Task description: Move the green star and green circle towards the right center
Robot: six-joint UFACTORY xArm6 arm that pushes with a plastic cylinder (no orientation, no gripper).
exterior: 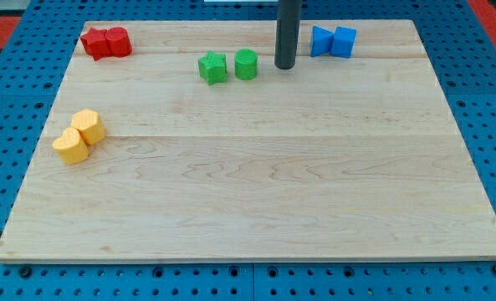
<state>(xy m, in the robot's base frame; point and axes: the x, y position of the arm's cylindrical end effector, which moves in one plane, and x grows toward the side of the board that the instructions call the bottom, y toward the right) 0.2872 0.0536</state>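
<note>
The green star and the green circle sit side by side near the view's top, a little left of the middle of the wooden board. My tip stands just to the right of the green circle, with a small gap between them. The dark rod rises straight up out of the view's top.
Two blue blocks sit touching at the view's top right of the rod. A red star and another red block sit at the top left. Two yellow blocks sit at the left edge. A blue pegboard surrounds the board.
</note>
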